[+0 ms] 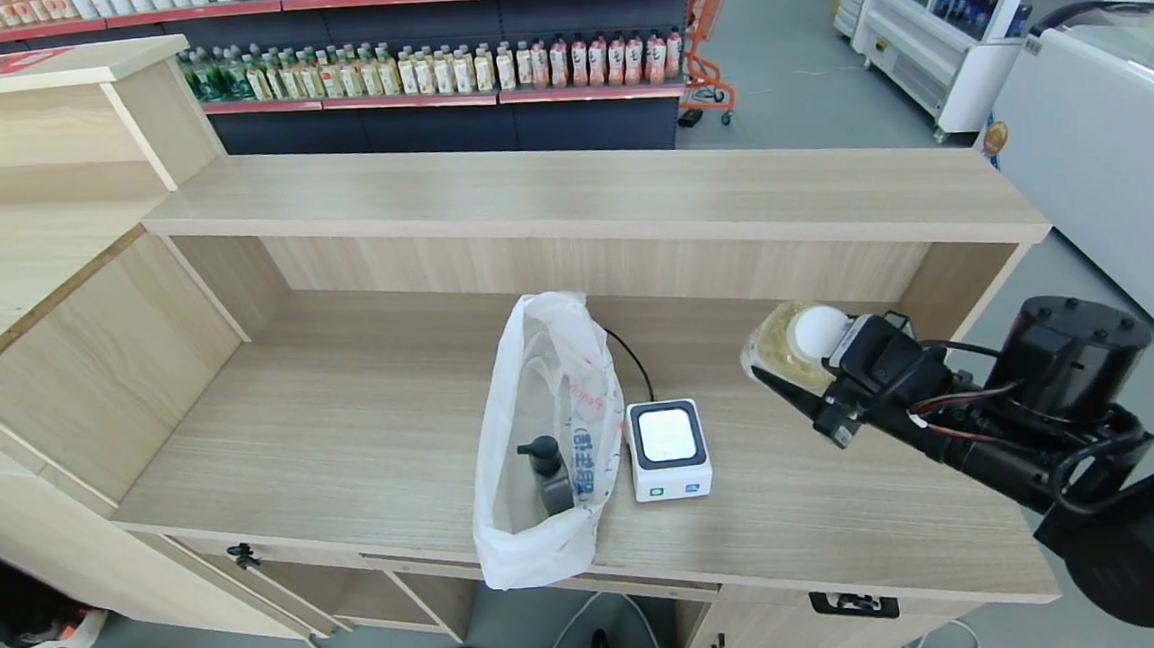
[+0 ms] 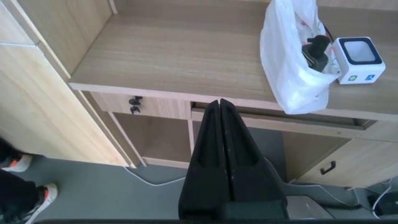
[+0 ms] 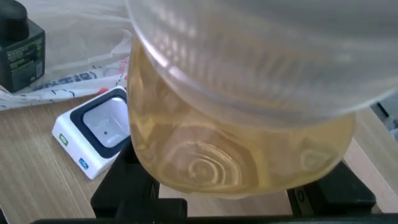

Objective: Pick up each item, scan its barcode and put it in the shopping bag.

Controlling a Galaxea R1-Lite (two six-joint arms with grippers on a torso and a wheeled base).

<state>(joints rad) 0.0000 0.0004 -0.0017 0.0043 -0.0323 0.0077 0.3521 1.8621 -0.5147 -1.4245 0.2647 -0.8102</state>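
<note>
- Nearest in the head view: right gripper closed around a clear round plastic bottle of yellowish liquid with a white cap, held in the air over the right end of the pale wooden counter, apart from its surface
- Mid-counter beyond: white boxy scanner with a lit window, just beside and to the right of the white translucent plastic shopping bag; already inside the bag, a dark pump bottle
- Left wrist view: left gripper with black fingers pressed flat together, nothing between them, hanging in front of and above the counter edge
- Right wrist view: bottle close up, black fingers on either side of its lower body; scanner on the counter beyond, bag next to it
- Handling, as a judgement: likely fairly heavy with liquid, smooth and slippery walls, thin plastic prone to denting; best taken around the body, firm without crushing, barcode side left free to face the scanner window
</note>
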